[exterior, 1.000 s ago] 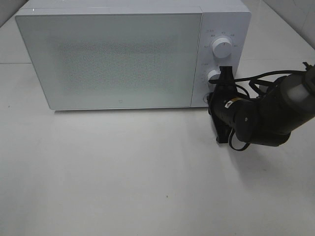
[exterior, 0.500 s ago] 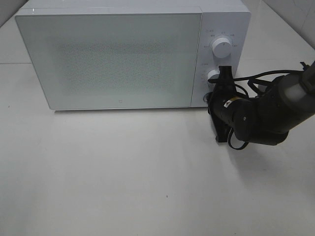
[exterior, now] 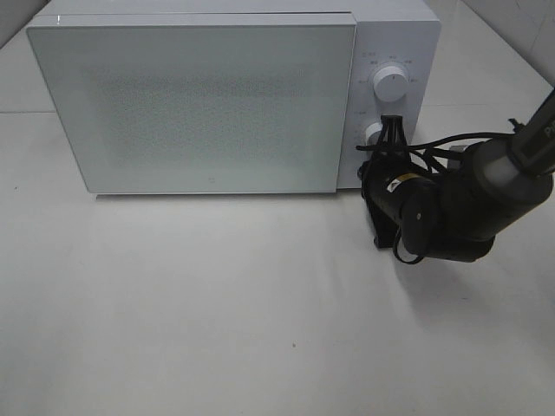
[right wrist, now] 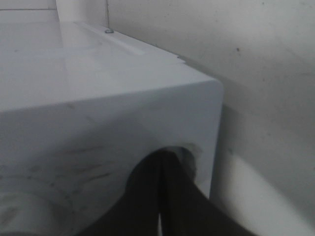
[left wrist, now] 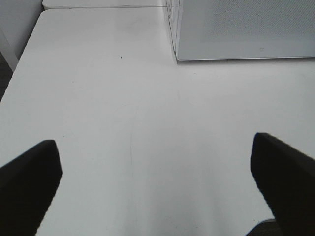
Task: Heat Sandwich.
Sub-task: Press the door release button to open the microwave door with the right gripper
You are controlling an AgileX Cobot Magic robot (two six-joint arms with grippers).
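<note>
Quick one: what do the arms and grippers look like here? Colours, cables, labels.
Right arm: glossy black rounded links, a paler grey section further up, loose black cables, a small yellow-and-white sticker near the wrist. Right gripper: slim, black, tapering. Left gripper: two broad matte black fingers; its arm is out of view.

I count one microwave [exterior: 191, 104], two knobs [exterior: 391, 84] on it, one table [exterior: 217, 303], plus a left pincer [left wrist: 155, 164] and a right pincer [exterior: 392, 130].

**Exterior high:** steep downward view over microwave [exterior: 191, 104] and table [exterior: 217, 329]. **Left wrist:** low across the table, microwave far. **Right wrist:** hard against the microwave's front.
</note>
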